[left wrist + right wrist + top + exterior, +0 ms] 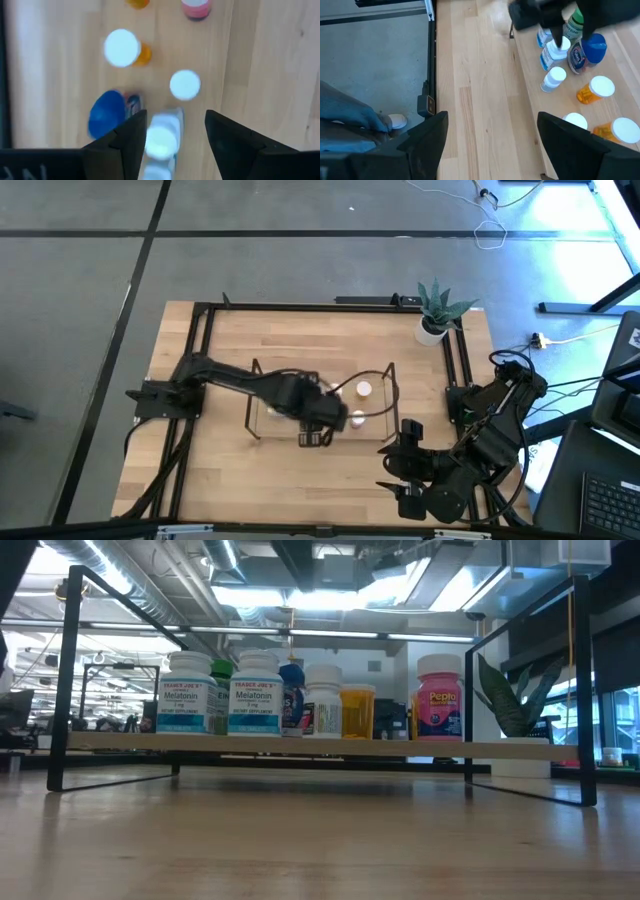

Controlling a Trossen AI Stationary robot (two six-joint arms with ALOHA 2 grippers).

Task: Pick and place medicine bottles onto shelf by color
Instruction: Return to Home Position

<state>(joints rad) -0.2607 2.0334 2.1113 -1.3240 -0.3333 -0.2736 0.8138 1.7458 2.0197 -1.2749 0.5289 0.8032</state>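
The left jaws hung open over the shelf (252,395), their fingers (131,145) spread to either side of a white-capped bottle (161,140) standing below them. A gap showed between that bottle and one finger; whether the other finger touched it could not be told. Just outside the jaws stood a blue-capped bottle (106,117). Ahead of them came a small white-capped bottle (185,84), then an orange bottle (143,54) under a broad white cap, and farthest from the jaws a pink bottle (196,7). Seen level across the bench (230,480), the bottles stood upright in a row on the shelf board, two Melatonin bottles (187,695) at one end and the pink one at the other. The right arm (490,430) sat folded near the bench's corner. The right jaws were open wide over bare wood, with the shelf and its bottles ahead of them and off to one side, well apart. A plant (435,310) stood far from both jaws, beyond the shelf.
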